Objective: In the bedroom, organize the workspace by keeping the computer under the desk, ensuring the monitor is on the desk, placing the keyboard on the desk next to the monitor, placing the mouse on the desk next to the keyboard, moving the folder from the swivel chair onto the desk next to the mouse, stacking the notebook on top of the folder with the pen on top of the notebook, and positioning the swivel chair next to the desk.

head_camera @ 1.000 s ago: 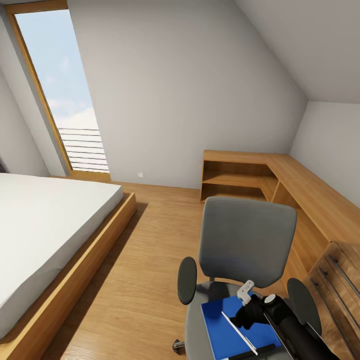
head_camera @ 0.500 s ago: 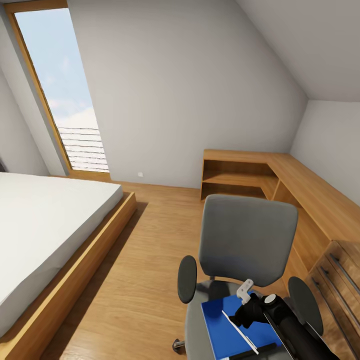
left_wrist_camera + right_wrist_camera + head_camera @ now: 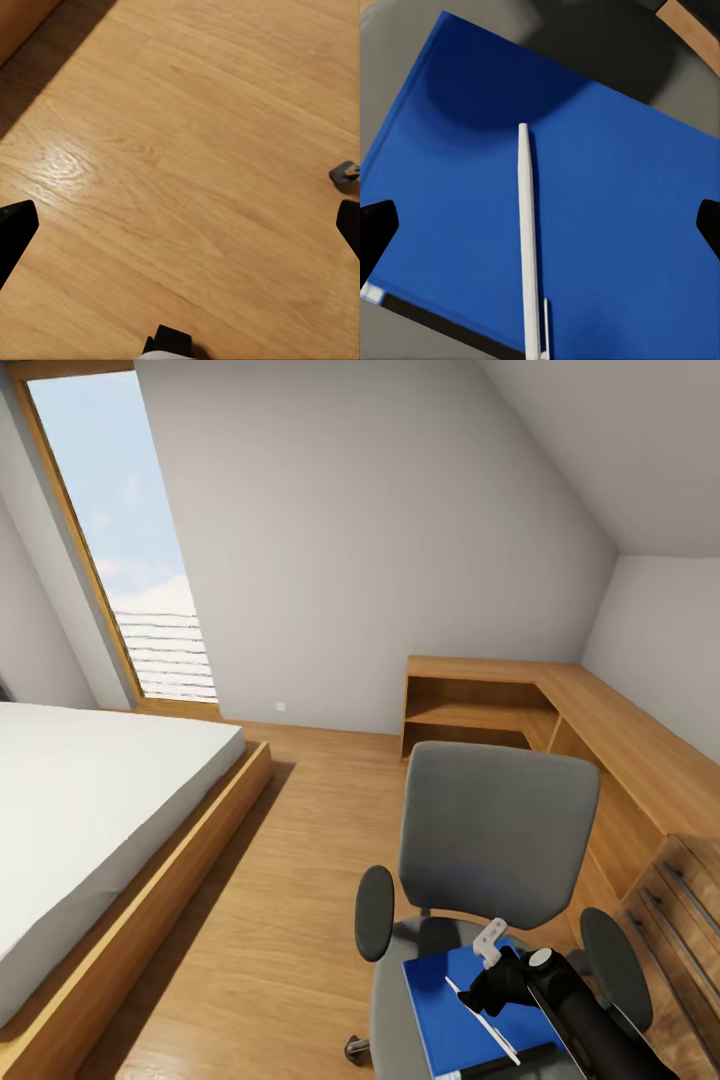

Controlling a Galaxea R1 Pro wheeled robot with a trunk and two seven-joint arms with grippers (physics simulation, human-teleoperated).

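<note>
The grey swivel chair (image 3: 495, 840) stands at the lower right of the head view. On its seat lies the blue folder (image 3: 462, 1015) (image 3: 607, 225), and the white pen (image 3: 482, 1023) (image 3: 528, 225) rests on top of it. A dark strip (image 3: 435, 316) shows under one edge of the folder; I cannot tell what it is. My right gripper (image 3: 488, 996) (image 3: 540, 225) hangs open just above the pen and folder, with its fingertips (image 3: 375, 232) wide apart. My left gripper (image 3: 180, 225) is open over bare wooden floor near a chair caster (image 3: 343, 173). The desk, monitor, keyboard, mouse and computer are out of view.
A low bed (image 3: 80, 810) on a wooden frame fills the left. A wooden corner shelf unit (image 3: 500, 710) runs along the far and right walls. A wooden drawer chest (image 3: 680, 905) stands right of the chair. Open floor (image 3: 270, 920) lies between bed and chair.
The whole picture has shifted slightly, so the camera moved. My right gripper stays open over the pen and folder.
</note>
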